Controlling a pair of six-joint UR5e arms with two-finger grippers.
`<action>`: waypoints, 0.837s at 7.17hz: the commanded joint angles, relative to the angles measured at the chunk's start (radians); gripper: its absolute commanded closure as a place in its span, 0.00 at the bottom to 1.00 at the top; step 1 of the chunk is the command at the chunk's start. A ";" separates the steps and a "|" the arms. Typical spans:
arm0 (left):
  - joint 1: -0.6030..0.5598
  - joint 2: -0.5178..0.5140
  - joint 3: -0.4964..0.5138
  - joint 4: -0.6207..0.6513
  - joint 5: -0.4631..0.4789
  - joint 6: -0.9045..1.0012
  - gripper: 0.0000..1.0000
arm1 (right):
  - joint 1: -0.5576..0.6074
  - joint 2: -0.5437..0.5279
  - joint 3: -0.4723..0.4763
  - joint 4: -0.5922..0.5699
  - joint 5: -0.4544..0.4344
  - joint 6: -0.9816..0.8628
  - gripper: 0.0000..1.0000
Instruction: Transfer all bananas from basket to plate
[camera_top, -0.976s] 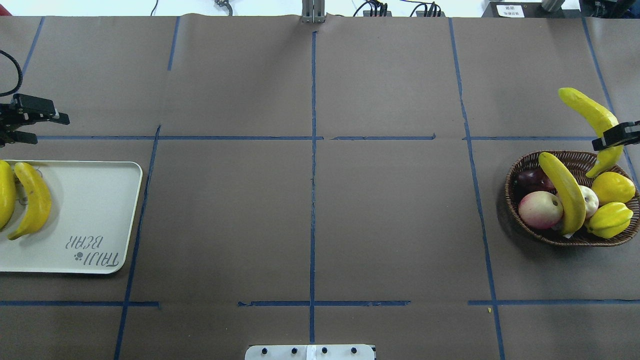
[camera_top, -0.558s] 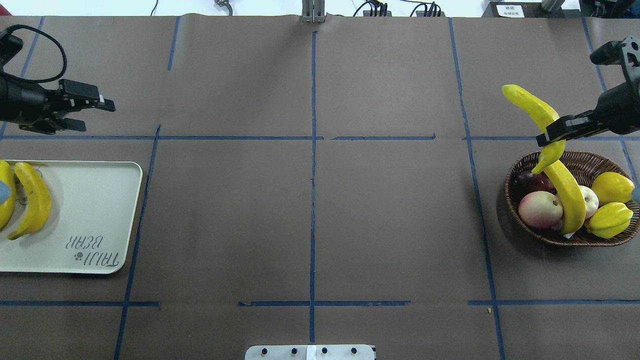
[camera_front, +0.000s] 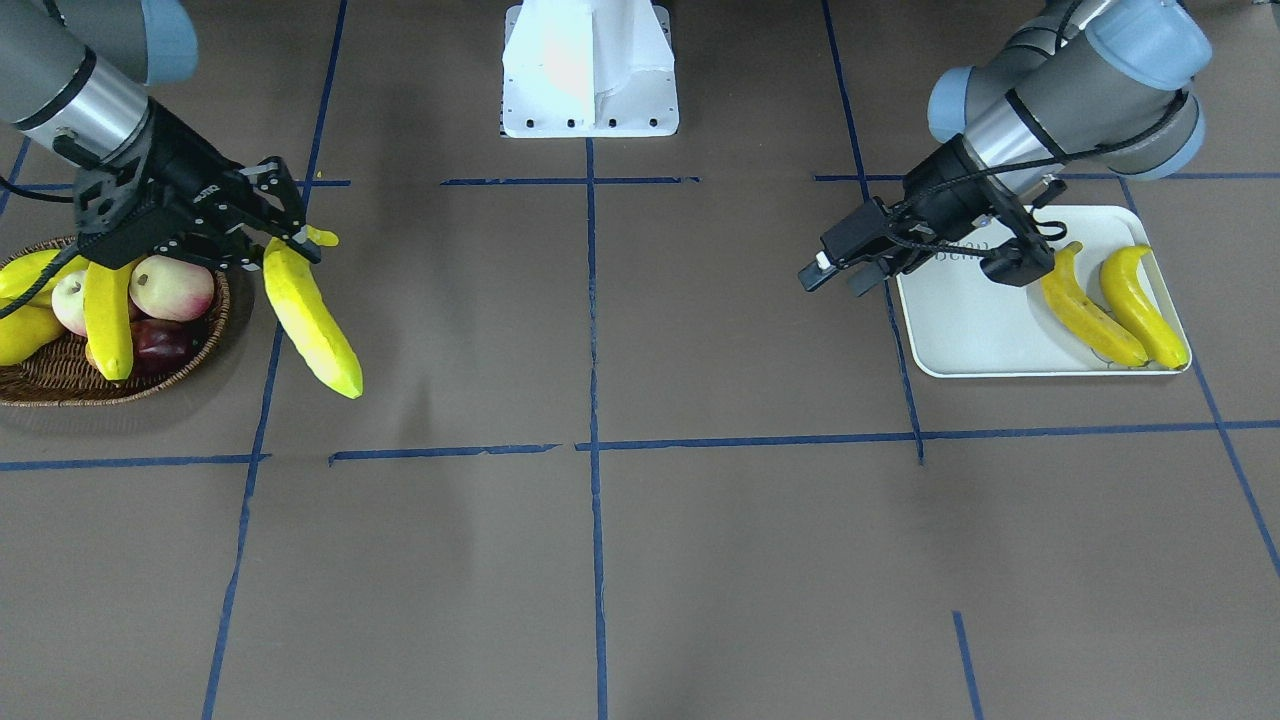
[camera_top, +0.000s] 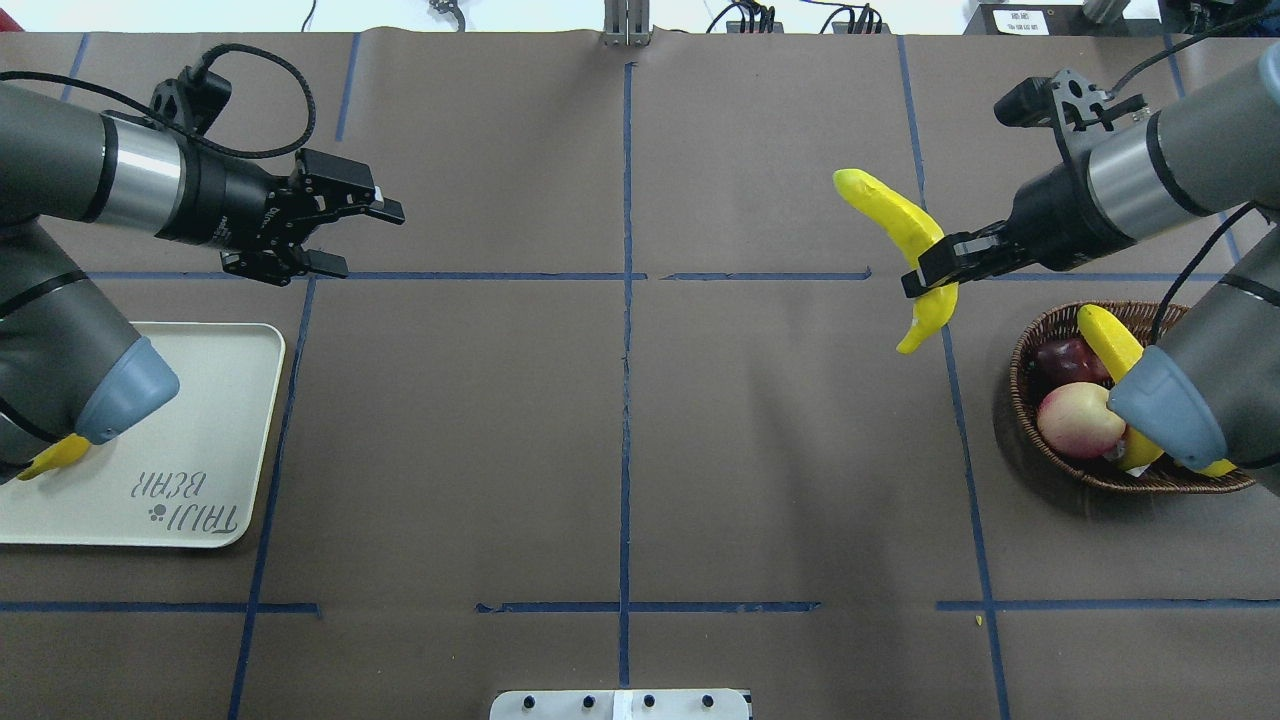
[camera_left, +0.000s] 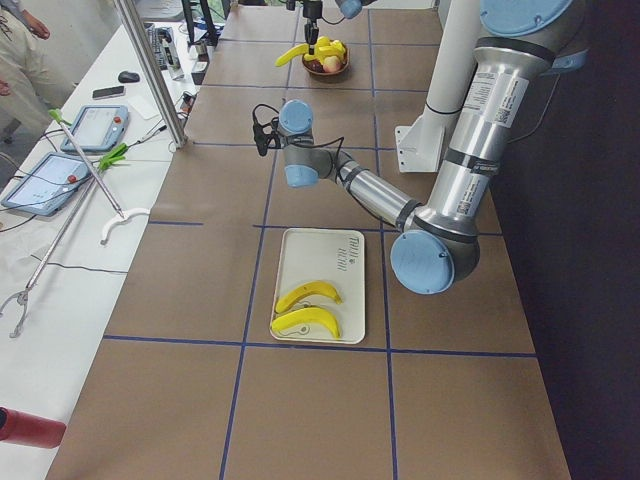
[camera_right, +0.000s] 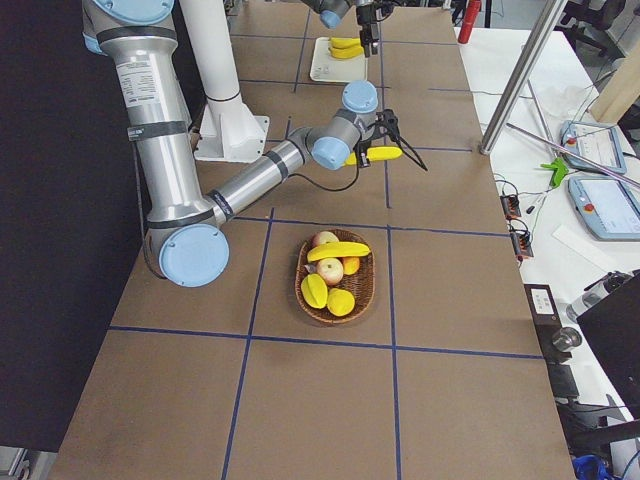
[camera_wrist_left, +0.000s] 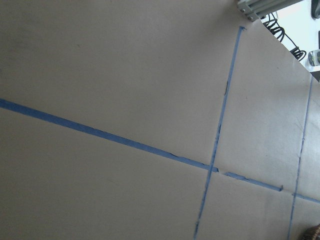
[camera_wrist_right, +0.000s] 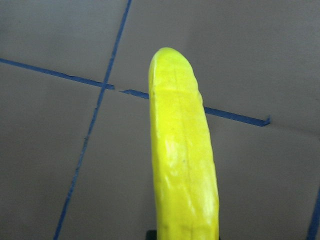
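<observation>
- Front-facing view: the right pincer is clamping the carried banana toward one end. The long free end is hanging high over the tabletop, just beside the basket. Judged risk: the banana may be pivoting or slipping in transit, because the hold is off-centre on glossy skin. The left pincer is standing spread and empty beyond the plate edge, away from the two delivered bananas.
- Overhead view: the basket is sitting at the tabletop's right end and the plate at its left end, well apart. Judged risk: any mid-tabletop handover may be dropping the fruit if release and grip are mistimed. The arms' elbows are covering most of the remaining banana and the plate's fruit.
- Right wrist view: banana skin is filling the middle of the frame, and the contact point is being cut off.
</observation>
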 joint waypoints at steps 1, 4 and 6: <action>0.066 -0.107 0.019 0.009 0.006 -0.146 0.00 | -0.156 0.094 -0.012 0.057 -0.165 0.145 0.96; 0.195 -0.210 0.033 0.030 0.174 -0.253 0.00 | -0.289 0.249 -0.117 0.057 -0.365 0.249 0.97; 0.244 -0.267 0.080 0.055 0.257 -0.269 0.00 | -0.320 0.285 -0.121 0.059 -0.387 0.293 0.97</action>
